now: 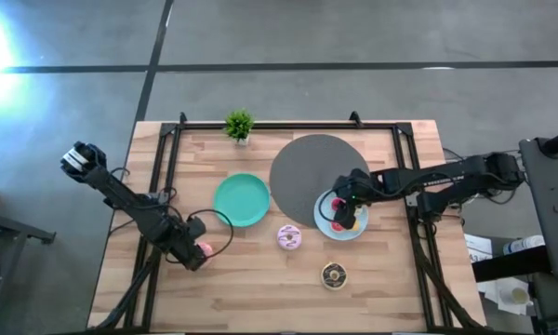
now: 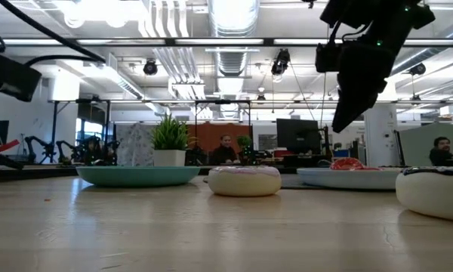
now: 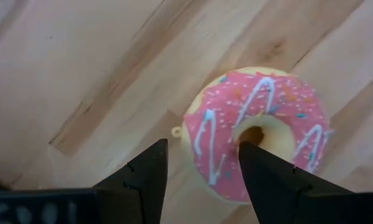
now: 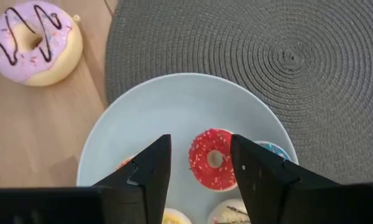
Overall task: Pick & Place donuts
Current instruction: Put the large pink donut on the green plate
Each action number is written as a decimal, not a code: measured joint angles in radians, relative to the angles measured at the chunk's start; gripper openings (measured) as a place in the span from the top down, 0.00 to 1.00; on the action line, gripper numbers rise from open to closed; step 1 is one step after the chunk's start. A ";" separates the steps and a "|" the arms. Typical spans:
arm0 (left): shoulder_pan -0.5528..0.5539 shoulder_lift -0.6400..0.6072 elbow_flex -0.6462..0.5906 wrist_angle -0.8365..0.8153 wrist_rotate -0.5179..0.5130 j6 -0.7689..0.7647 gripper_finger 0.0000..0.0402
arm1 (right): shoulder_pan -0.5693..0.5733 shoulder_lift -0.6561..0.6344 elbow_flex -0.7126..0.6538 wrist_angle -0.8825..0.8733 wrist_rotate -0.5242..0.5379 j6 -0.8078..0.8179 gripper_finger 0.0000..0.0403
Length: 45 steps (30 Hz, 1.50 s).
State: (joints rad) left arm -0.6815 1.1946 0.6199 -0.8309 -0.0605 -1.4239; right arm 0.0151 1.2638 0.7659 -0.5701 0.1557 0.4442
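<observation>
The pink donut (image 3: 261, 124) lies flat on the wood near the table's left near part (image 1: 205, 249). My left gripper (image 3: 202, 149) is open right over it, with one finger (image 3: 261, 174) at the hole and the other outside the ring; no touch shows. My right gripper (image 4: 201, 140) is open and hovers above the pale blue plate (image 4: 174, 106), over a tiny red donut (image 4: 212, 158). Beside that one lie yellow (image 4: 174, 218), cream (image 4: 230, 211) and orange ones. The lilac donut (image 1: 289, 236) and the chocolate donut (image 1: 333, 274) lie on bare wood.
A teal plate (image 1: 242, 199) sits left of centre and the big grey disc (image 1: 316, 167) lies behind the pale blue plate (image 1: 339, 223). A small potted plant (image 1: 239, 124) stands at the far edge. Black frame rails run along both sides of the table. People sit in the room beyond.
</observation>
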 joint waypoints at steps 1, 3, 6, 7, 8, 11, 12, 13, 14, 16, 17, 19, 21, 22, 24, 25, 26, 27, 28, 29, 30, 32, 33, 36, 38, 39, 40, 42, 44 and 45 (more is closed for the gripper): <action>0.000 0.000 -0.006 0.017 0.000 0.000 0.57 | 0.000 0.002 0.005 0.000 -0.001 0.000 0.61; 0.000 0.000 -0.014 0.045 0.000 0.008 0.57 | 0.000 0.004 0.013 0.001 -0.003 0.000 0.61; 0.000 0.000 -0.040 0.113 -0.002 0.021 0.57 | 0.000 0.003 0.017 -0.001 -0.003 0.001 0.61; 0.001 0.000 -0.053 0.137 -0.005 0.021 0.57 | 0.000 0.003 0.019 -0.001 -0.003 0.001 0.61; 0.001 0.000 -0.067 0.155 -0.010 0.015 0.57 | 0.000 0.003 0.021 0.000 -0.003 0.001 0.61; 0.001 0.000 -0.102 0.175 -0.027 -0.035 0.60 | 0.000 0.003 0.027 0.000 -0.003 0.014 0.61; 0.002 0.000 -0.107 0.179 -0.027 -0.042 0.62 | 0.000 0.003 0.029 -0.001 -0.003 0.018 0.61; 0.004 -0.001 -0.111 0.184 -0.027 -0.045 0.65 | 0.000 0.003 0.031 -0.001 -0.004 0.020 0.61; 0.006 -0.002 -0.112 0.186 -0.027 -0.046 0.69 | 0.000 0.003 0.033 -0.001 -0.006 0.020 0.61; 0.012 -0.001 -0.105 0.187 -0.031 -0.042 0.79 | 0.000 0.003 0.036 -0.002 -0.008 0.024 0.61; 0.018 0.001 -0.096 0.193 -0.042 -0.036 0.84 | 0.000 0.003 0.039 -0.002 -0.008 0.028 0.61; 0.038 -0.002 -0.070 0.200 -0.067 -0.024 0.94 | 0.000 0.003 0.044 -0.001 -0.007 0.032 0.61; 0.067 -0.005 -0.038 0.192 -0.102 0.004 0.97 | 0.000 0.002 0.048 -0.001 -0.007 0.034 0.61; 0.088 -0.006 -0.017 0.192 -0.120 0.030 0.97 | 0.000 0.002 0.049 -0.001 -0.007 0.034 0.61; 0.149 -0.007 0.029 0.187 -0.173 0.094 0.98 | 0.000 0.002 0.049 -0.001 -0.007 0.034 0.61; 0.185 -0.007 0.049 0.173 -0.201 0.133 0.99 | 0.000 0.002 0.048 -0.001 -0.007 0.034 0.61; 0.226 -0.006 0.067 0.156 -0.226 0.182 0.99 | 0.000 0.002 0.049 -0.001 -0.007 0.034 0.61; 0.272 -0.002 0.081 0.146 -0.245 0.229 0.99 | 0.000 0.002 0.048 0.000 -0.006 0.034 0.61; 0.326 0.003 0.096 0.146 -0.258 0.283 0.99 | 0.000 0.002 0.048 0.000 -0.006 0.035 0.61; 0.380 0.007 0.104 0.150 -0.269 0.340 0.99 | 0.000 0.002 0.048 0.000 -0.006 0.035 0.61; 0.437 0.012 0.108 0.148 -0.272 0.391 0.99 | 0.000 0.002 0.048 0.000 -0.006 0.035 0.61; 0.548 0.033 0.114 0.143 -0.270 0.494 0.99 | 0.000 0.002 0.048 0.001 -0.006 0.038 0.61; 0.600 0.045 0.113 0.148 -0.261 0.538 0.99 | 0.001 0.002 0.048 0.000 -0.007 0.044 0.61; 0.713 0.082 0.112 0.206 -0.192 0.659 0.98 | 0.000 0.002 0.048 0.001 -0.007 0.059 0.61; 0.745 0.105 0.112 0.252 -0.134 0.691 0.95 | 0.004 0.002 0.048 0.002 -0.006 0.062 0.61; 0.752 0.117 0.112 0.271 -0.117 0.693 0.92 | 0.006 0.002 0.048 0.002 -0.006 0.062 0.61; 0.753 0.128 0.112 0.285 -0.110 0.694 0.89 | 0.008 0.002 0.048 0.004 -0.006 0.063 0.61; 0.752 0.150 0.112 0.288 -0.105 0.695 0.82 | 0.014 0.002 0.048 0.004 -0.006 0.072 0.61; 0.750 0.164 0.112 0.276 -0.094 0.693 0.76 | 0.018 0.002 0.048 0.008 -0.002 0.073 0.61; 0.750 0.166 0.112 0.269 -0.075 0.692 0.73 | 0.020 0.002 0.048 0.008 -0.002 0.073 0.61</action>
State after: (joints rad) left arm 0.0681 1.3609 0.7315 -0.5617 -0.1355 -0.7320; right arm 0.0354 1.2655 0.8143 -0.5620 0.1540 0.5171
